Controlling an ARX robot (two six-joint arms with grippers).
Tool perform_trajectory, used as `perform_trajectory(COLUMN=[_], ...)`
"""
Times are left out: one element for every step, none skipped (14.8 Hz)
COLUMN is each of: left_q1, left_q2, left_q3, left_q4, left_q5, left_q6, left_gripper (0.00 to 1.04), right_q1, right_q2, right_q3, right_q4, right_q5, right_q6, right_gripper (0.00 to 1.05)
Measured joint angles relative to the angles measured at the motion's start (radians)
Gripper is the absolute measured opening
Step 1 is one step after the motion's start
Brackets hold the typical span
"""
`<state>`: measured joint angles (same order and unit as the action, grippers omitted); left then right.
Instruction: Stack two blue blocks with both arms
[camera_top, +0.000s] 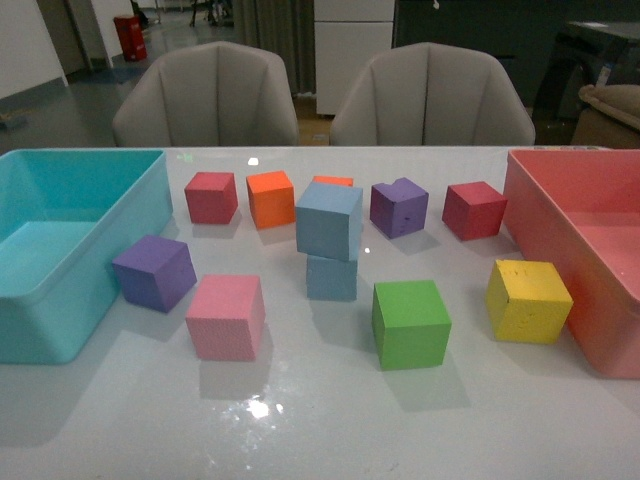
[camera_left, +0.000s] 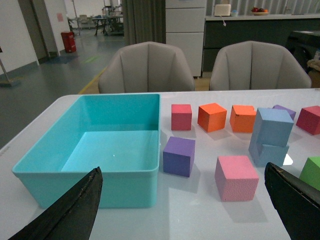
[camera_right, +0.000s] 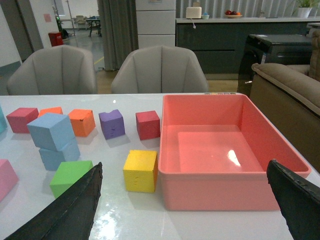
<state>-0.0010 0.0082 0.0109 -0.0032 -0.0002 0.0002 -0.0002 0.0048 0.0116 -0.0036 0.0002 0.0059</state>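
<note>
Two pale grey-blue cubes stand stacked at the table's middle: the upper blue block (camera_top: 329, 220) sits turned and overhanging on the lower blue block (camera_top: 331, 277). The stack also shows in the left wrist view (camera_left: 272, 126) and in the right wrist view (camera_right: 51, 131). Neither arm shows in the front view. My left gripper (camera_left: 185, 205) is open and empty, over the table in front of the turquoise bin (camera_left: 90, 182) and a pink cube (camera_left: 236, 177). My right gripper (camera_right: 185, 205) is open and empty, in front of the pink bin (camera_right: 220, 192) and a yellow cube (camera_right: 140, 171).
Around the stack lie a purple cube (camera_top: 154, 272), pink cube (camera_top: 227, 316), green cube (camera_top: 410, 322), yellow cube (camera_top: 527, 300), red cubes (camera_top: 211, 197) (camera_top: 473, 210), orange cubes (camera_top: 271, 198) and a second purple cube (camera_top: 399, 207). The turquoise bin (camera_top: 120, 250) is left, the pink bin (camera_top: 545, 215) right. Two chairs stand behind.
</note>
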Motion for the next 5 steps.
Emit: perform_trajectory(left_q1=[0.0,0.0,0.0,0.0,0.0], left_q2=[0.0,0.0,0.0,0.0,0.0], left_q3=[0.0,0.0,0.0,0.0,0.0], left_q4=[0.0,0.0,0.0,0.0,0.0], left_q5=[0.0,0.0,0.0,0.0,0.0], left_q6=[0.0,0.0,0.0,0.0,0.0], left_gripper=[0.98,0.98,0.98,0.98,0.98], right_q1=[0.0,0.0,0.0,0.0,0.0], right_q2=[0.0,0.0,0.0,0.0,0.0], right_q3=[0.0,0.0,0.0,0.0,0.0], right_q4=[0.0,0.0,0.0,0.0,0.0], right_q5=[0.0,0.0,0.0,0.0,0.0], right_q6=[0.0,0.0,0.0,0.0,0.0], right_gripper=[0.98,0.98,0.98,0.98,0.98])
